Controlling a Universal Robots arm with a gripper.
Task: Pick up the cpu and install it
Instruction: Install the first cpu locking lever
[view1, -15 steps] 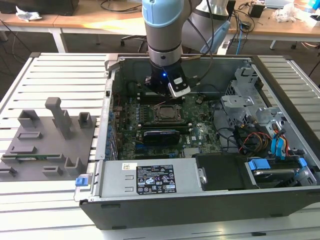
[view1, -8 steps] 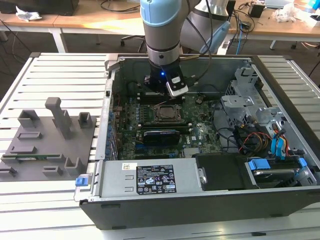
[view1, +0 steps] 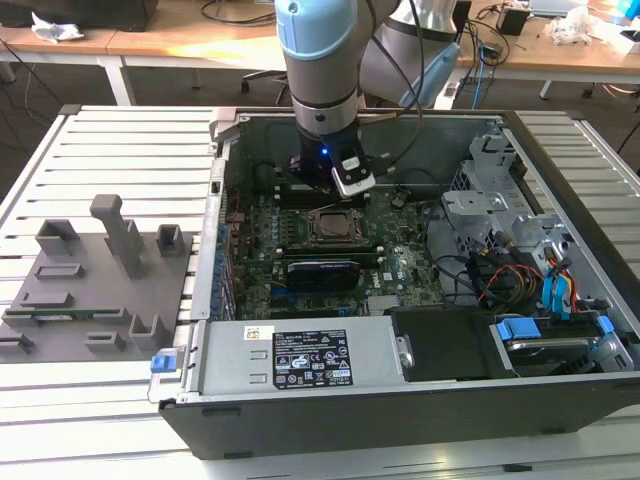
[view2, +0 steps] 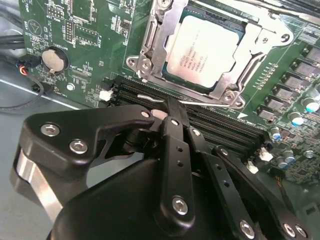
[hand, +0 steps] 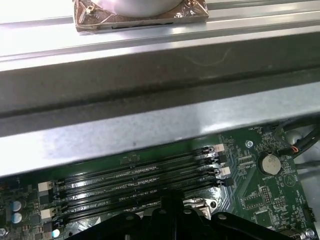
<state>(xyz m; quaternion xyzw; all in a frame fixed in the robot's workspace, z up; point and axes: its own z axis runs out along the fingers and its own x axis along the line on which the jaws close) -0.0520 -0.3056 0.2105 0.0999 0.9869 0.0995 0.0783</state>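
Cpu is sitting in the mobo socket frame, metal top showing; gripper is hovering just beside it over the RAM slots; jaws together, holding nothing.

Silver-topped cpu (thin green border) on a green motherboard; black gripper.

Grey fixture tray beside open computer case; coin battery on motherboard.
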